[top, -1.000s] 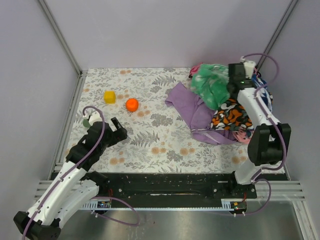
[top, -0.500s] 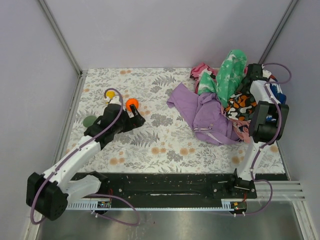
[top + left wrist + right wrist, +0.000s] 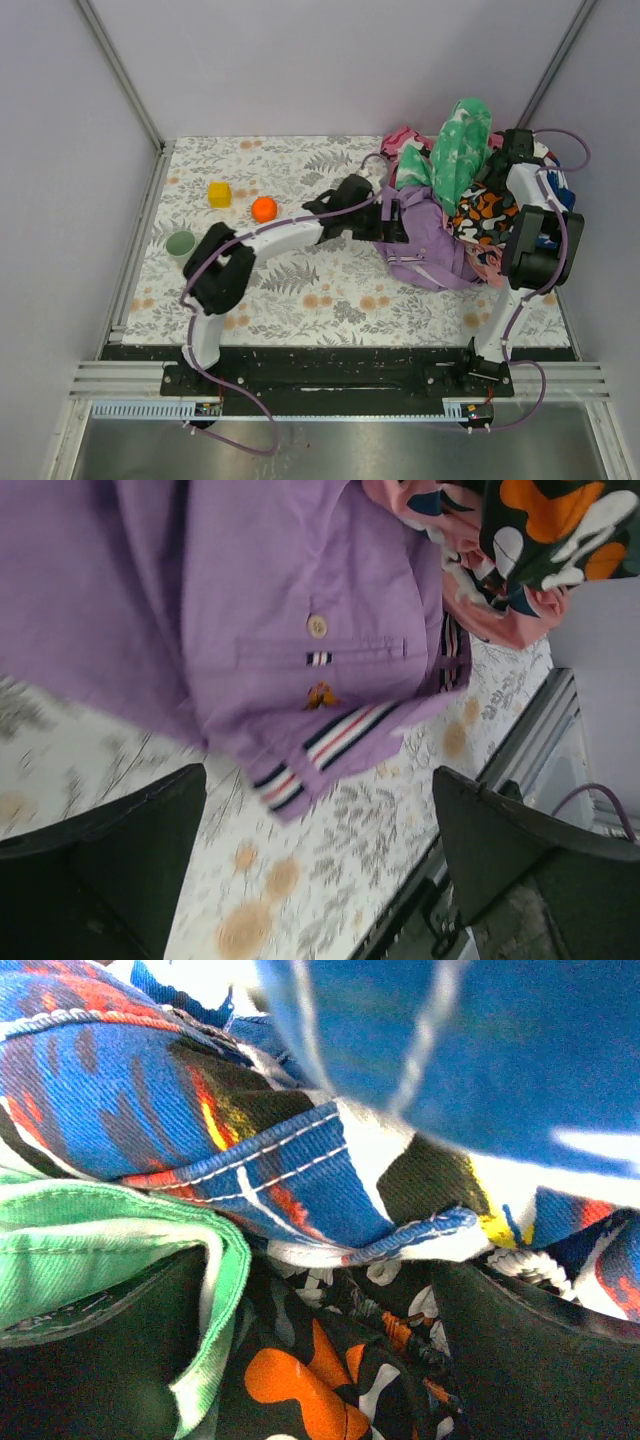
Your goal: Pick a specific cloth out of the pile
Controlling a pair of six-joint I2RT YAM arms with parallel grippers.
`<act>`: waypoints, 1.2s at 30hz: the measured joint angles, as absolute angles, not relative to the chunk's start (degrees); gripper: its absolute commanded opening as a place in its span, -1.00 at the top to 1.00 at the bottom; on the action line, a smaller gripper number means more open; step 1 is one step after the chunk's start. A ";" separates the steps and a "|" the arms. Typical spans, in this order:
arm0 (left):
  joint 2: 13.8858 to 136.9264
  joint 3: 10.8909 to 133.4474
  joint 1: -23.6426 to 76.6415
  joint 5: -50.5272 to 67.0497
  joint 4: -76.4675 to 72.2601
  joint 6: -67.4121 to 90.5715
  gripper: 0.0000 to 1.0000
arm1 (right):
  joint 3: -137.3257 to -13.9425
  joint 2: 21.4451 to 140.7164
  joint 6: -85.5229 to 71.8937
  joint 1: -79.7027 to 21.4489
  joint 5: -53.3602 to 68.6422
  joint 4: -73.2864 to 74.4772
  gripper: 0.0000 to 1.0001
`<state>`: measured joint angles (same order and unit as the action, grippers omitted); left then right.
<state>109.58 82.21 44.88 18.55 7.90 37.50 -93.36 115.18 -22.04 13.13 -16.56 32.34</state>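
The cloth (image 3: 425, 248), a lilac-purple shirt, lies spread at the left foot of the pile (image 3: 482, 215). In the left wrist view the cloth (image 3: 300, 590) shows a button, a pocket and striped bands. My left gripper (image 3: 392, 226) has reached across to its left side. The left gripper (image 3: 320, 880) is open over the left part of the shirt. My right gripper (image 3: 497, 167) is sunk in the pile behind an upright green-and-white cloth (image 3: 460, 140). In its own wrist view the right gripper (image 3: 320, 1360) is open, with orange-black fabric (image 3: 300, 1390) between the fingers and a green hem (image 3: 215, 1290) over the left one.
A yellow block (image 3: 219, 193), an orange ball (image 3: 264, 209) and a green round dish (image 3: 180, 242) sit at the table's left. Blue-white-red fabric (image 3: 200, 1110) fills the top of the right wrist view. Walls and metal rails close in the table.
My left arm has swung right, from beside the orange ball to the purple shirt. My right gripper has opened inside the pile; the green cloth stays raised.
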 measured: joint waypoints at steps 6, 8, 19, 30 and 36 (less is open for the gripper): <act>127.61 100.68 50.33 16.21 16.12 33.91 -0.98 | -90.96 112.90 -22.37 13.67 -14.17 30.76 -0.99; 131.31 104.66 51.77 13.63 19.35 32.88 -0.86 | -90.24 112.25 -22.41 13.87 -13.34 30.26 -0.99; 136.59 113.89 53.15 4.49 24.88 30.85 -0.40 | -85.56 109.56 -23.05 14.26 -11.79 25.67 -0.99; 138.80 118.72 50.89 -9.02 28.67 27.16 -0.63 | -85.03 109.21 -23.05 14.26 -11.70 25.12 -0.99; 145.77 129.32 47.99 -2.50 25.89 26.81 -0.58 | -85.03 109.21 -23.03 14.28 -11.73 25.10 -0.99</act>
